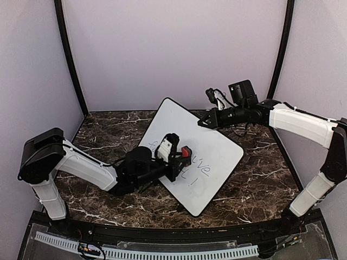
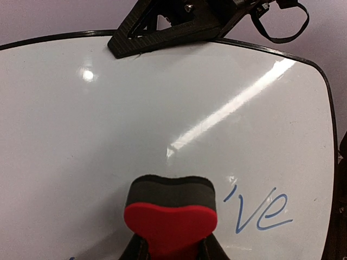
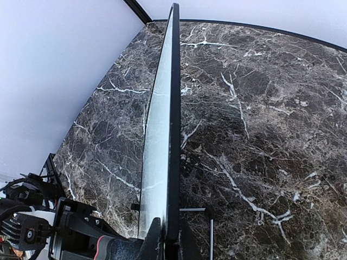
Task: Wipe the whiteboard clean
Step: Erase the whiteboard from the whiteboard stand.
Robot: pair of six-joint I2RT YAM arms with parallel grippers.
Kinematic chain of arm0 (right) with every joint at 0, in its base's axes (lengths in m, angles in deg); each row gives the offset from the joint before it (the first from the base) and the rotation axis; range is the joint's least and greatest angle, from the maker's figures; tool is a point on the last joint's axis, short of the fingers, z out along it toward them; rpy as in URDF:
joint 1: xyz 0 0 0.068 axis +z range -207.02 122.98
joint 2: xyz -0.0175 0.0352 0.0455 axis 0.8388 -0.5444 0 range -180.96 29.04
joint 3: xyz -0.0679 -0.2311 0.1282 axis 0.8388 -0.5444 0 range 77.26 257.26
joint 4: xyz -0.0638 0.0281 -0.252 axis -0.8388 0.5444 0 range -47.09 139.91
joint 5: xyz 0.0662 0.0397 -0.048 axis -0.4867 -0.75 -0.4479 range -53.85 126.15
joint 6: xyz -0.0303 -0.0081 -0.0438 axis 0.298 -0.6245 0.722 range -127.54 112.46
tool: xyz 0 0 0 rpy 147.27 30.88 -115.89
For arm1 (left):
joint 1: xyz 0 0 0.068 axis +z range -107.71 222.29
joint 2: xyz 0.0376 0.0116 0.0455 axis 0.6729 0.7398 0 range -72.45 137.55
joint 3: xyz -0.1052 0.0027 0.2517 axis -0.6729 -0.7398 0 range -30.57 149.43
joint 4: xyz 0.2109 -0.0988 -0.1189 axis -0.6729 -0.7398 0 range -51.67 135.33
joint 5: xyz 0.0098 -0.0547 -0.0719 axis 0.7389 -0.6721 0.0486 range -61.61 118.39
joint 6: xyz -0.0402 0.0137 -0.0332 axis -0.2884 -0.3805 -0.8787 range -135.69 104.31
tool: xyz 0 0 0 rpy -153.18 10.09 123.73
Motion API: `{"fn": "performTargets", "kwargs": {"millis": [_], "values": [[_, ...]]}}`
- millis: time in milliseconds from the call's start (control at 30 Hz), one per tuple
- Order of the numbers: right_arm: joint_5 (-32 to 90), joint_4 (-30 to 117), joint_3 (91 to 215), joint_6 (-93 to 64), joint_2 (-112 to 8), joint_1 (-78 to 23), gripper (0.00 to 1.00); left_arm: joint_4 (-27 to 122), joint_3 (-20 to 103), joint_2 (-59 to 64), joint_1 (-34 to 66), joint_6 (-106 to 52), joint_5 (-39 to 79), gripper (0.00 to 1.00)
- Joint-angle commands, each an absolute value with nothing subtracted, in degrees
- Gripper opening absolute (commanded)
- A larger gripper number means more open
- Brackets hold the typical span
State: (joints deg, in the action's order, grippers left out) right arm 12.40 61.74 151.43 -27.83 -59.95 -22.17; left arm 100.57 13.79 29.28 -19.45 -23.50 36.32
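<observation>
The whiteboard (image 1: 214, 146) lies tilted on the marble table, with blue handwriting (image 1: 198, 168) on its near half. My left gripper (image 1: 182, 155) is shut on a red eraser with a dark felt pad (image 1: 186, 151), and the felt rests on the board. In the left wrist view the eraser (image 2: 171, 214) sits just left of the letters "'ve" (image 2: 264, 210), and the board (image 2: 162, 108) above it is blank. My right gripper (image 1: 201, 122) is shut on the board's far edge. The right wrist view looks along that black rim (image 3: 174, 108) between its jaws (image 3: 171, 241).
The dark marble table (image 1: 260, 184) surrounds the board, enclosed by pale purple walls (image 1: 173, 49). A thin metal support leg (image 3: 210, 216) shows under the board's back. The left arm (image 3: 65, 230) with the eraser (image 3: 105, 250) is at the lower left of the right wrist view.
</observation>
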Motion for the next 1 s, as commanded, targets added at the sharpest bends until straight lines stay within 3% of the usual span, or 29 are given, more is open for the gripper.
{"fn": "performTargets", "kwargs": {"millis": [0, 233, 733, 967], "values": [[10.1, 59.6, 149.0, -18.5, -63.0, -17.9, 0.00, 91.7, 17.2, 32.4, -19.6, -22.7, 35.4, 0.00], [10.1, 59.6, 149.0, -18.4, -62.9, -18.0, 0.00, 90.5, 21.3, 32.5, -19.6, -21.0, 36.2, 0.00], [9.9, 59.5, 149.1, -18.5, -63.2, -17.9, 0.00, 88.6, 12.5, 30.1, -20.9, -22.6, 36.9, 0.00], [9.8, 59.6, 149.1, -18.5, -63.2, -18.0, 0.00, 88.6, 18.0, 31.5, -21.0, -21.7, 37.0, 0.00]]}}
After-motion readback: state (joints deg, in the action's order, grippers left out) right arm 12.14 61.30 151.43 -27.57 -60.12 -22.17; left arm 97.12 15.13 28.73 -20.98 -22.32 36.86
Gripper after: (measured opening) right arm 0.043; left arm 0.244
